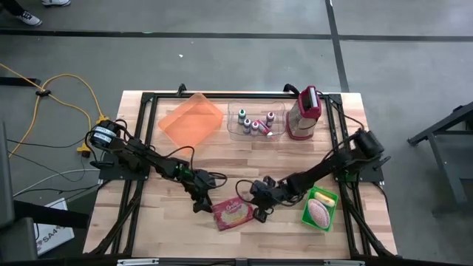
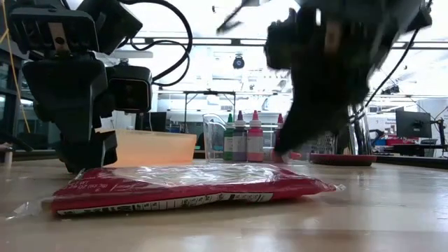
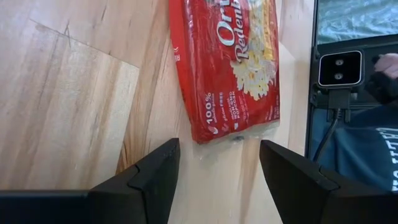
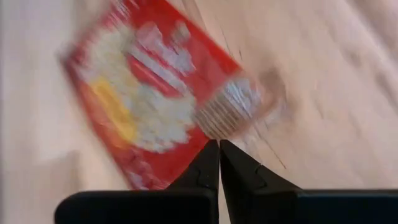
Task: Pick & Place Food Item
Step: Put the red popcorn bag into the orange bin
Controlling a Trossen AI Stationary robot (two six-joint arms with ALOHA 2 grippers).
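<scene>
Near the front edge of the desk point(image 1: 170, 214), between the two arms, the popcorn bag point(image 1: 232, 213) lies flat on the wood, so the task looks to be at an early stage: nothing is lifted and no placing has been done. The left tool point(image 1: 201, 205) sits just beside the bag's left end, angled down, with its fingers point(image 3: 149, 180) half open and nothing between them; in its wrist view the bag's clear sealed edge lies just ahead of the gap. The right tool point(image 1: 261, 212) is at the bag's right end, fingers pressed together and pinching nothing, its tips close to the crinkled clear corner; whether they touch it cannot be told. What is left, by my reading, is the whole job: a grip on the bag, a lift, and a carry to some container, perhaps the orange tray point(image 1: 191, 119) at the back or the green bin point(image 1: 320, 208) to the right, which already holds a pale item. The bag is a flat red packet in clear wrap, printed with yellow and white popcorn and white lettering, thin, floppy-looking and glossy, with loose film at both ends.
</scene>
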